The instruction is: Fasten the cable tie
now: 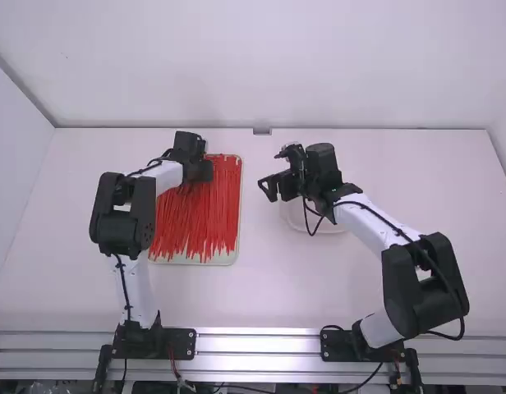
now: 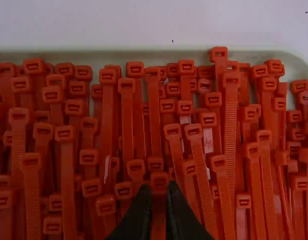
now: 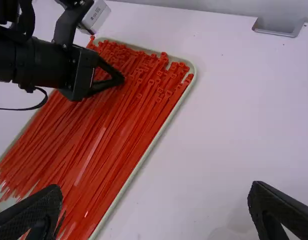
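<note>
White table (image 1: 384, 164) runs back to a plain pale wall, with a small grey bracket (image 1: 261, 130) at its far edge. On the left half sits a shallow cream tray (image 1: 239, 215), packed rim to rim with red cable ties (image 1: 200, 215) lying lengthwise in a loose heap, their square heads bunched toward the far end just inside the rim. The left pincer (image 1: 205, 171) is down over that far end, among the heads. In the left wrist view its two black fingers (image 2: 138, 212) stand close together, and one cable tie (image 2: 158, 210) runs through the narrow slot between them, its head just past the tips, so the pincer looks pinched on that single tie while the tie lies in the heap with the others. The right wrist view shows the same fingers drawn to a point on top of the ties. The right pincer (image 1: 273, 174) hangs above bare table just beside the tray's right rim, facing it, with its fingers spread wide and holding nothing. Under the right arm lies a pale round dish (image 1: 296, 222), mostly covered by the arm. I cannot tell what it holds.
</note>
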